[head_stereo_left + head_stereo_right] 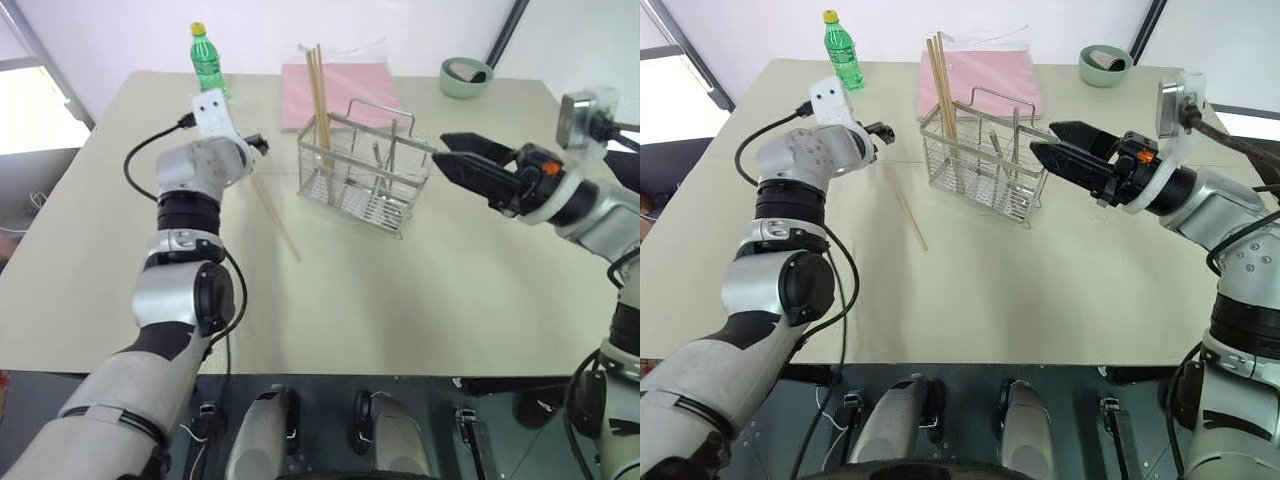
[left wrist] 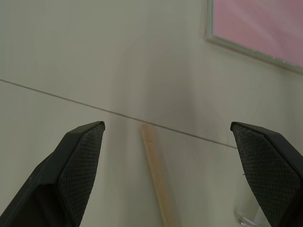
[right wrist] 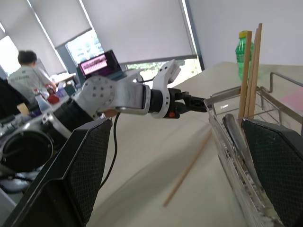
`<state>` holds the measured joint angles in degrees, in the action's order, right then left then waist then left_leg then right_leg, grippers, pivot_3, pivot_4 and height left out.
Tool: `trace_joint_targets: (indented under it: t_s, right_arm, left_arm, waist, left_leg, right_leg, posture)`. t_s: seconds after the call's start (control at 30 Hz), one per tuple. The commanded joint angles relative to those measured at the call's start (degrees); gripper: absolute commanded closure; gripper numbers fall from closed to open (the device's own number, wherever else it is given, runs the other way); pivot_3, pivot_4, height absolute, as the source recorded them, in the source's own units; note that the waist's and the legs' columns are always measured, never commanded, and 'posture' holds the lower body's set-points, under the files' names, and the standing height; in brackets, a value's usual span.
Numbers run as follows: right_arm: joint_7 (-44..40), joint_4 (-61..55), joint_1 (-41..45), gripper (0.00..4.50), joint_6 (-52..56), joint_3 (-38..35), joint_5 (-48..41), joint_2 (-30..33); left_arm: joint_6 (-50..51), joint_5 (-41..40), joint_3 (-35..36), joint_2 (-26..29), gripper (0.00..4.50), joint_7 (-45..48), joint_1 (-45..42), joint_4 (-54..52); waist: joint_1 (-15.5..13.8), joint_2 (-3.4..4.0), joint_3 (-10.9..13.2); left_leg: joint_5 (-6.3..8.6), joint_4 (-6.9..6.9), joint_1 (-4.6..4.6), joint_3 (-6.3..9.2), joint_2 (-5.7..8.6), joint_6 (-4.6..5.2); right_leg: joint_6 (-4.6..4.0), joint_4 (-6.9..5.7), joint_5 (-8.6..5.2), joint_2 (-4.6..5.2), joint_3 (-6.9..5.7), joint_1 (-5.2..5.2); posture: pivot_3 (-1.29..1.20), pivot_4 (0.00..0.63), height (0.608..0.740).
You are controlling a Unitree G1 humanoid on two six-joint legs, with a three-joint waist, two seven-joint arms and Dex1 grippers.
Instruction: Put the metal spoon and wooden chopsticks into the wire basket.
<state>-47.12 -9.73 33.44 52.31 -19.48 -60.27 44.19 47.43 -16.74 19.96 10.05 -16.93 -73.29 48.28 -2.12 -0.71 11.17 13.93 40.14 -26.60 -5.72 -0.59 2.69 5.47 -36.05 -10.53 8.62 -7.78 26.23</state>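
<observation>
**One chopstick left on the surface, the rest already in the basket**

Two or three wooden chopsticks (image 1: 318, 95) stand upright in the wire basket (image 1: 365, 170), at the end nearer the left arm, rising well above its rim. The metal spoon (image 1: 1016, 140) appears to stand in a middle compartment, its thin handle leaning against the wire; the mesh makes it hard to be certain. A single loose chopstick (image 1: 278, 222) lies flat on the pale surface (image 1: 400, 300), just beside the basket on the left arm's side, not touching it.

The left gripper (image 1: 878, 131) hangs over the far end of that stick with its jaws wide apart and nothing between them. The right gripper (image 1: 452, 152) hovers beside the basket's other end, jaws also apart and empty.

By this reading the task is mostly done: what remains is picking up the last stick and standing it in the basket.
</observation>
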Motion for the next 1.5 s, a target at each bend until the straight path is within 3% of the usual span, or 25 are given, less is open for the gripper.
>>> trace_joint_targets:
  t_s: [0.03,0.5,0.6,0.83,1.1,1.27,1.4,1.5]
  right_arm:
    - [-1.07,-2.12,0.27,0.00,-1.75,-0.37,0.83,0.92]
    - [0.51,-2.76,-0.78,0.00,-2.48,-0.67,3.27,1.23]
    - [1.45,-3.27,-0.80,0.00,-2.41,-0.99,2.56,0.68]
    - [1.64,-3.04,-1.22,0.00,-2.90,-0.94,2.62,0.54]
    - [0.93,-1.18,0.07,0.00,-3.82,0.01,3.53,0.53]
    - [0.46,-0.12,1.04,0.00,-4.06,0.29,3.79,0.13]
    - [-0.08,0.78,1.74,0.00,-3.68,0.31,3.66,0.26]
    - [-0.35,1.97,2.60,0.00,-3.59,0.21,3.99,0.62]
  left_arm:
    - [-0.33,2.09,-2.11,-1.38,0.03,-0.17,-0.69,3.39]
    - [-8.32,3.73,-1.76,-2.89,0.03,-0.06,-2.11,15.48]
    - [-9.64,2.99,-1.18,-3.04,0.86,0.60,-1.98,15.73]
    - [-10.25,3.36,-0.68,-2.85,4.47,0.04,-2.12,15.95]
    - [-15.96,3.06,1.03,-0.01,4.47,-0.87,-2.59,14.66]
    - [-32.61,5.79,1.27,6.59,4.47,-2.89,-2.60,13.02]
    - [-46.90,3.85,1.38,9.73,4.47,7.34,-8.70,10.78]
    - [-50.96,-1.20,3.08,8.94,4.47,17.99,-13.25,8.54]
  waist:
    - [0.00,0.00,0.00]
    - [-0.02,0.01,-0.02]
    - [-0.10,0.01,-0.02]
    - [-0.14,0.01,-0.02]
    - [-0.02,0.01,-0.01]
    - [0.40,0.00,-0.01]
    - [-0.33,-0.03,0.01]
    - [-0.78,-0.05,0.01]
  left_leg:
    - [0.01,0.00,0.01,0.00,-0.02,0.01]
    - [0.14,-0.01,0.02,-0.04,-0.05,0.20]
    - [0.14,-0.01,0.02,-0.04,-0.04,0.20]
    - [0.14,0.01,-0.01,-0.04,-0.02,0.20]
    - [0.14,0.00,0.00,-0.06,-0.03,0.20]
    - [0.13,-0.03,0.00,-0.11,-0.08,0.19]
    - [-0.03,0.00,-0.03,-0.13,-0.07,-0.08]
    - [-0.01,0.23,-0.31,0.02,-0.05,-0.07]
  right_leg:
    - [0.00,-0.03,0.00,-0.01,0.00,0.01]
    - [-0.04,-0.04,0.02,0.02,0.04,0.07]
    - [-0.04,-0.05,0.02,0.02,0.04,0.08]
    - [-0.04,-0.04,0.02,0.04,0.04,0.08]
    - [-0.04,-0.04,0.02,0.03,0.04,0.09]
    - [-0.06,-0.05,0.04,0.01,0.04,0.15]
    - [-0.06,-0.03,0.04,0.04,0.02,0.14]
    - [-0.05,0.04,0.07,0.07,-0.14,0.19]
  posture:
    - [0.00,0.150,0.692]
    - [0.00,0.150,0.692]
    - [0.00,0.150,0.692]
    - [0.00,0.150,0.692]
    - [0.00,0.150,0.692]
    - [0.00,0.150,0.692]
    - [0.00,0.150,0.692]
    - [0.00,0.150,0.692]
